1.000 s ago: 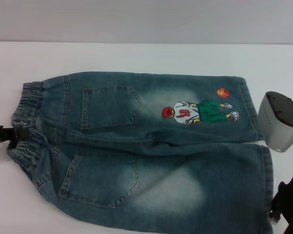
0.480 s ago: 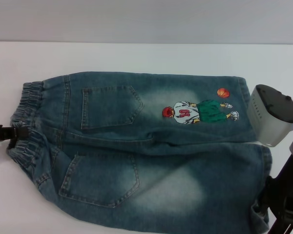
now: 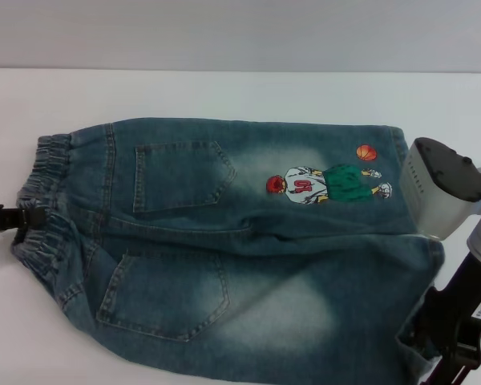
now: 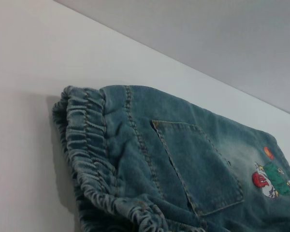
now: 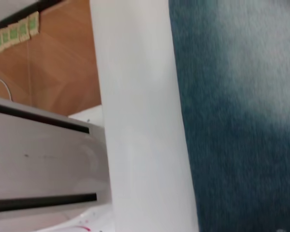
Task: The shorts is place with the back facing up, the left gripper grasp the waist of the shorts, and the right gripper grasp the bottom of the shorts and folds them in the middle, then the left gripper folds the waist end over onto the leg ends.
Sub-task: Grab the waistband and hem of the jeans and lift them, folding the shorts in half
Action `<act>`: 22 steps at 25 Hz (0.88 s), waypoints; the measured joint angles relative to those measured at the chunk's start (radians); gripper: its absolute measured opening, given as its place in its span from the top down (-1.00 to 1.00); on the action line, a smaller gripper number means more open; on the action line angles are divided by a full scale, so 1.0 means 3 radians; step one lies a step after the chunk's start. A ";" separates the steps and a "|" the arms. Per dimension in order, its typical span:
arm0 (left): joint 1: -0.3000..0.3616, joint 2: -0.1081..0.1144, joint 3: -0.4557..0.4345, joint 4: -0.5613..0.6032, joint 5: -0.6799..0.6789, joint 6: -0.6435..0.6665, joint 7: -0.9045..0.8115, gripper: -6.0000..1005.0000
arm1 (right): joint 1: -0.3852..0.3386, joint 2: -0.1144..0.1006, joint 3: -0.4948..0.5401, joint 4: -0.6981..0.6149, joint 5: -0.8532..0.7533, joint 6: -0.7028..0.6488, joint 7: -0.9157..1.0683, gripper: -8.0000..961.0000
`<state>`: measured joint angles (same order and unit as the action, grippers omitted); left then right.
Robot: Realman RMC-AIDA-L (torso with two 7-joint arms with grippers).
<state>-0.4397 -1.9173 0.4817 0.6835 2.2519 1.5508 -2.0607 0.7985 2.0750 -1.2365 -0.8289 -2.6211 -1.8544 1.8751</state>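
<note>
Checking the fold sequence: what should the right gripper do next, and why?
Probably lift the near leg hem up and across toward the far leg. The right gripper sits at that hem, whose corner looks bunched, while the left gripper is at the waist.

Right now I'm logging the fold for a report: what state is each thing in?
shorts: flat on the table, back up, not yet folded in the middle
waist: ruffled, left tool at it
near leg hem: corner lifted and curled at the right tool
left tool: at the waist edge
right tool: at the near hem
table: bearing the shorts
</note>
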 joint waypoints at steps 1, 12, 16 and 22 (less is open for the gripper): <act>-0.0002 0.0000 -0.0002 -0.0005 0.0000 0.0000 0.0008 0.92 | -0.0004 0.0000 0.0000 0.0000 0.0015 0.0005 0.0000 -0.46; 0.0002 0.0000 -0.0015 -0.0013 0.0000 0.0019 0.0017 0.92 | -0.0023 0.0002 -0.0032 0.0024 0.0027 0.0070 -0.0003 0.01; 0.0006 0.0000 -0.0016 -0.0015 0.0000 0.0021 0.0019 0.92 | -0.0024 0.0002 -0.0083 0.0054 0.0017 0.0089 -0.0003 0.19; 0.0005 -0.0005 -0.0012 -0.0017 0.0000 0.0021 0.0023 0.92 | -0.0036 0.0002 -0.0116 0.0079 0.0024 0.0135 -0.0002 0.83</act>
<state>-0.4381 -1.9188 0.4780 0.6784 2.2519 1.5570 -2.0539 0.7876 2.0755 -1.2714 -0.8053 -2.6139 -1.8138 1.8744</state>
